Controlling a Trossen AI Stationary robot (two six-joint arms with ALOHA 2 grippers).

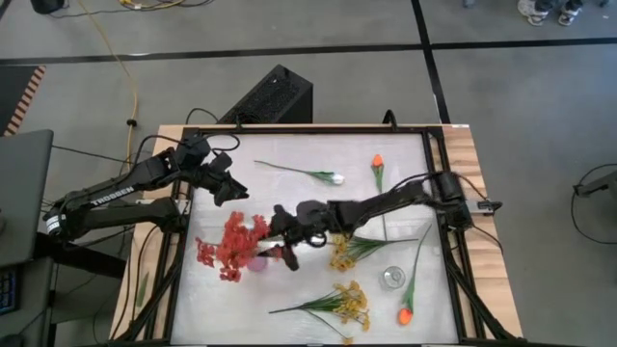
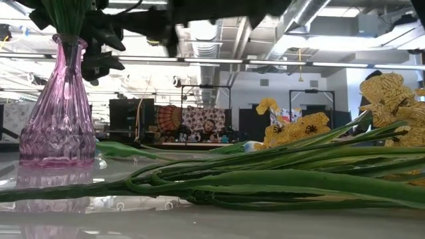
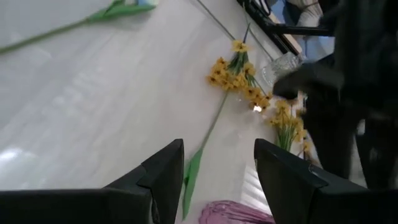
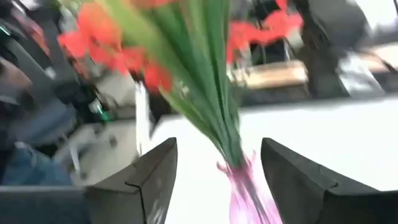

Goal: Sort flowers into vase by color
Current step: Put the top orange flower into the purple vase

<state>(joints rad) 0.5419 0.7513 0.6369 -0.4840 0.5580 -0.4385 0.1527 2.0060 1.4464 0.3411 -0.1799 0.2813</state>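
Observation:
A bunch of red flowers (image 1: 231, 246) stands with its green stems (image 4: 208, 93) in a pink glass vase (image 2: 56, 113) at the table's left middle. My right gripper (image 4: 217, 180) is open just to the right of the vase's neck (image 4: 245, 180). The stems rise ahead of its fingers, apart from them. My left gripper (image 3: 217, 168) hovers open over the far left part of the table (image 1: 227, 188). Two yellow sprays (image 1: 347, 251) (image 1: 342, 304), two orange tulips (image 1: 378, 164) (image 1: 406, 313) and a white bud (image 1: 333, 177) lie flat on the table.
A small clear glass vase (image 1: 392, 279) stands near the right front, between the yellow sprays and an orange tulip. A black frame (image 1: 439, 154) borders the white tabletop. In the low view, long green stems (image 2: 265, 179) lie across the foreground.

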